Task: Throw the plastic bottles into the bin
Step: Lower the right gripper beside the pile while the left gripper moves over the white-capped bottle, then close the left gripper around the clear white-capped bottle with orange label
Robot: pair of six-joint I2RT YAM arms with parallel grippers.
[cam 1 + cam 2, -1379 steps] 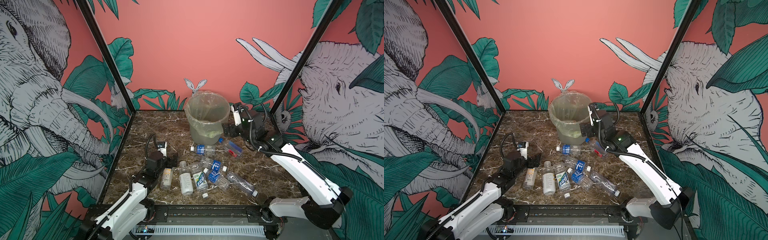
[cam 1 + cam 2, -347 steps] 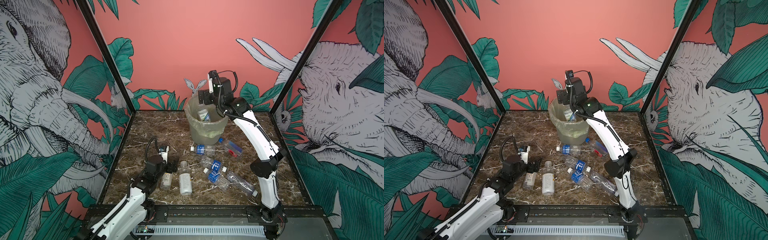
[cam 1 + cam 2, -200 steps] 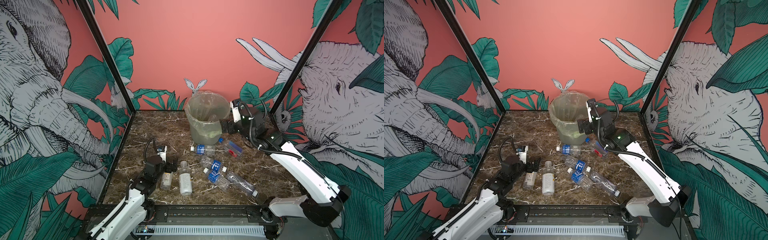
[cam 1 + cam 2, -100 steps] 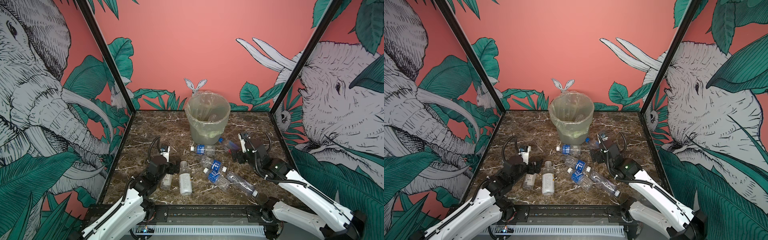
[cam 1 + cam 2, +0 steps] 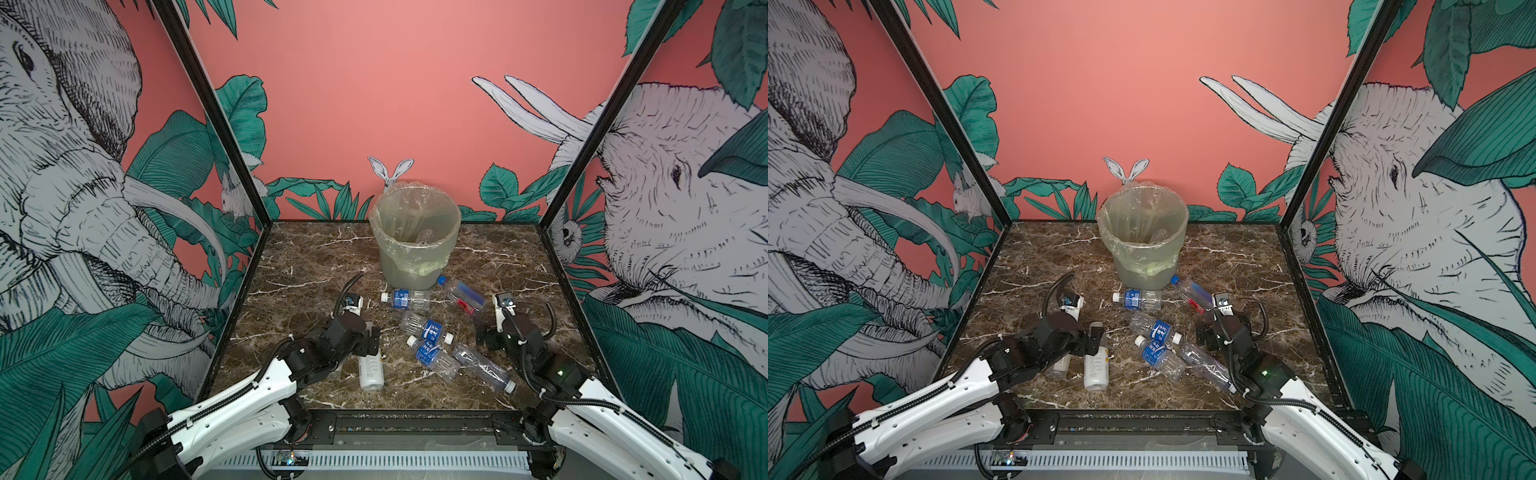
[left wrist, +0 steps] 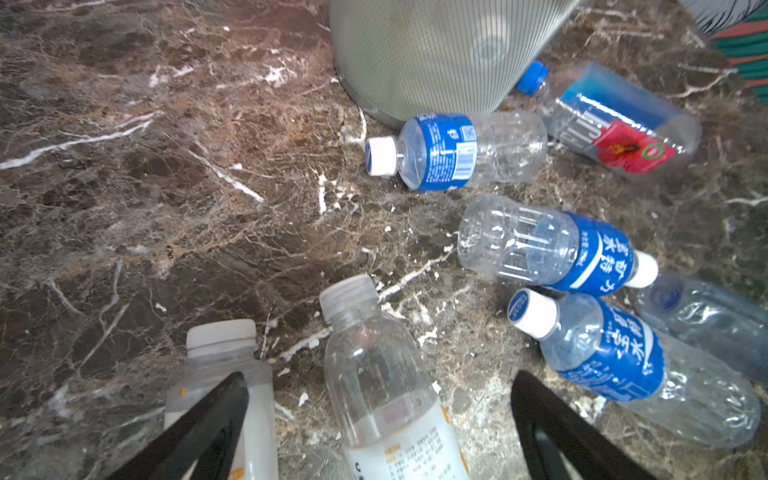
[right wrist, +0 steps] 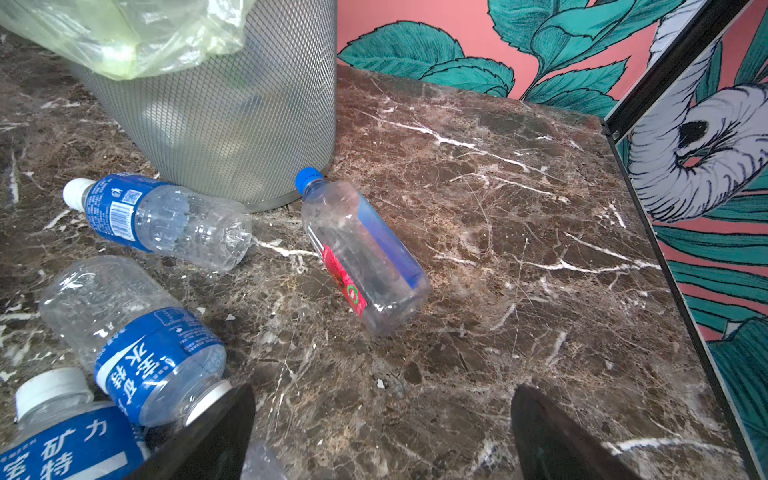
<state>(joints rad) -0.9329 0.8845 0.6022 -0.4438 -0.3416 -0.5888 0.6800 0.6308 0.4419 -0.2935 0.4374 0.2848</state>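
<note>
Release done: the right pincer (image 7: 382, 390) is back low over the bench (image 5: 311, 266), wide open and empty, its bottle now in the bin (image 5: 415, 253). The left pincer (image 6: 379, 377), wide open, straddles a white-labelled bottle (image 6: 399, 432) and grips nothing. Several plastic bottles (image 5: 428, 328) still lie near the bin.

rear centre: round grey metal-mesh bin (image 5: 401, 278), clear bag liner (image 5: 415, 247) | in front: 5 clear plastic bottles (image 5: 428, 329) lying flat | left gripper (image 5: 365, 338) over white plastic bottle (image 5: 370, 370)
</note>
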